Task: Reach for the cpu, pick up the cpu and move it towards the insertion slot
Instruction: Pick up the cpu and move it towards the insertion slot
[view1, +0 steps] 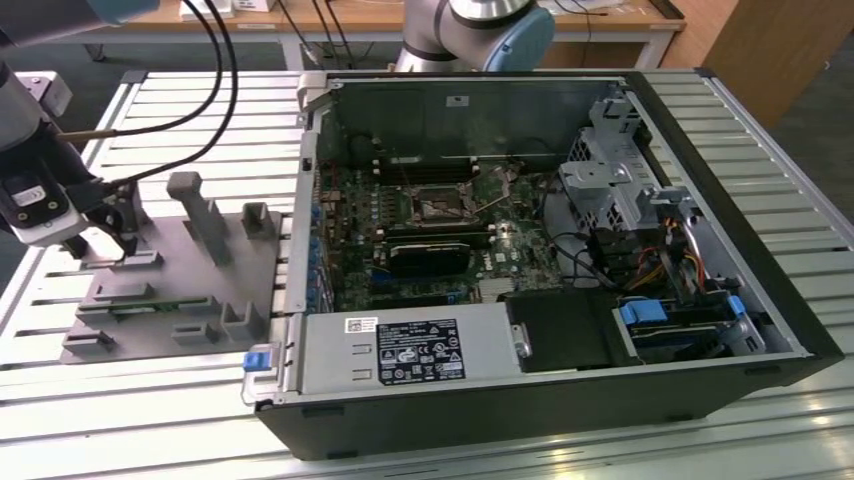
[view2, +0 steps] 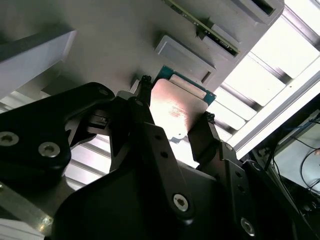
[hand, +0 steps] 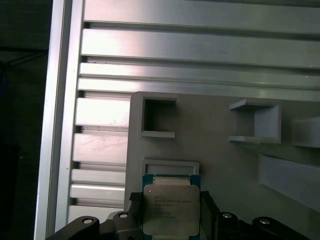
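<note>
Fingers (view2: 141, 112) of the gripper (view2: 175, 100) pinch the cpu (view2: 176, 112) by two opposite edges, at the grey fixture plate (view1: 150, 282). From your gripper, the insertion slot (view1: 438, 205) lies well apart toward 3 o'clock in the exterior view, inside the open computer case (view1: 694, 400).

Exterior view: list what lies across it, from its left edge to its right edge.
In the exterior view, left to right: gripper → tall grey post → insertion slot → silver drive cage.
</note>
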